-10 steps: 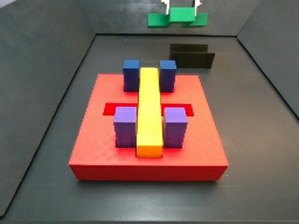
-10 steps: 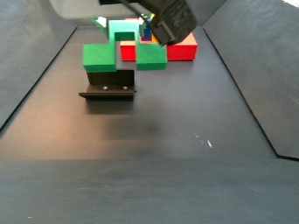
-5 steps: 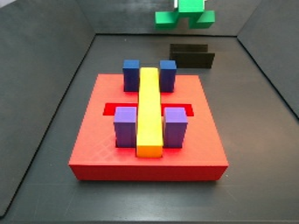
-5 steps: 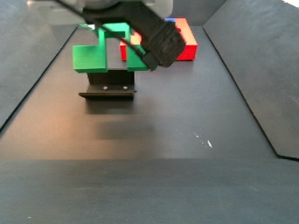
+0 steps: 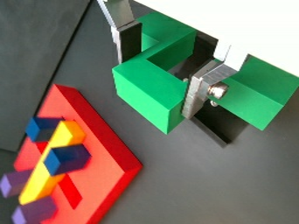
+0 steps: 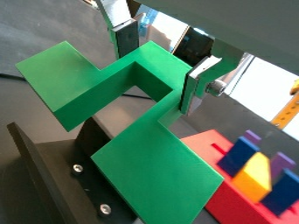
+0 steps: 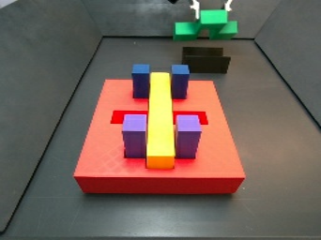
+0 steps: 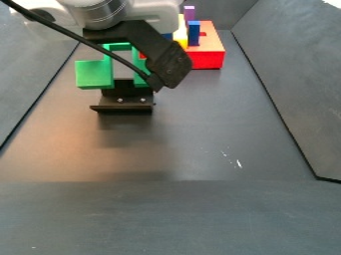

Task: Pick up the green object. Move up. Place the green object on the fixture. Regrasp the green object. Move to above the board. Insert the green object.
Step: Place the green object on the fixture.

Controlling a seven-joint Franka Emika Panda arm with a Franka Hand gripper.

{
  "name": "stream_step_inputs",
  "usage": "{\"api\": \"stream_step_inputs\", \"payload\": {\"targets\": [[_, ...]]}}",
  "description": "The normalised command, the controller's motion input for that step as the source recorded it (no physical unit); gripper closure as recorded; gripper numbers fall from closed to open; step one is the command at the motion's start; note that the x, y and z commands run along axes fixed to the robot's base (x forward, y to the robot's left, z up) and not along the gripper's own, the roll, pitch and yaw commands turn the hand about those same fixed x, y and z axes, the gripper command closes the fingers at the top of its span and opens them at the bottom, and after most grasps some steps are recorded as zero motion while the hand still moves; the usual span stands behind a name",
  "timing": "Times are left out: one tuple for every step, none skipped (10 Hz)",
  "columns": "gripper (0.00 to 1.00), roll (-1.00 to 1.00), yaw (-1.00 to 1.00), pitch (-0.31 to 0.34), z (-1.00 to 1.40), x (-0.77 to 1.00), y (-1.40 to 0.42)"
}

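My gripper (image 5: 160,66) is shut on the green object (image 5: 149,94), a notched green block, with its silver fingers (image 6: 198,86) clamping the narrow middle section. In both side views the green object (image 8: 94,72) hangs just over the fixture (image 8: 123,101), a small black bracket on the dark floor. Whether the two touch I cannot tell. The fixture (image 7: 207,61) stands behind the board (image 7: 100,155), a red slab, and the gripper (image 7: 208,14) is just above it. In a wrist view the fixture (image 6: 56,175) shows right under the block.
On the board a long yellow bar (image 7: 160,117) lies along the middle, with two blue blocks (image 7: 142,77) at its far end and two purple blocks (image 7: 134,134) at its near end. Dark sloping walls (image 7: 69,84) border the floor on both sides.
The gripper has carried the green object a little sideways, just over the fixture. The grip has stayed the same.
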Motion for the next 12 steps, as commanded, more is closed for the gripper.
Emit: {"api": "stream_step_inputs", "payload": {"targets": [[1.00,0.00,0.00,0.000,-0.26,0.61,-0.11],[1.00,0.00,-0.02,0.000,-0.30,0.57,-0.09],[1.00,0.04,-0.05,0.000,-0.34,0.53,-0.07],[1.00,0.14,-0.06,0.000,-0.38,0.47,-0.06],[1.00,0.15,-0.06,0.003,-0.37,0.45,-0.07],[1.00,0.13,-0.02,0.046,-0.28,0.40,-0.06],[1.00,0.11,0.00,0.120,-0.14,0.19,-0.01],[1.00,0.09,0.00,0.077,-0.04,0.06,0.00],[1.00,0.05,-0.06,0.109,-0.02,0.00,0.00],[1.00,-0.01,-0.20,0.000,0.00,0.00,0.09],[1.00,-0.18,-0.26,0.000,0.04,-0.06,0.15],[1.00,-0.21,-0.37,0.000,0.08,0.00,0.17]]}}
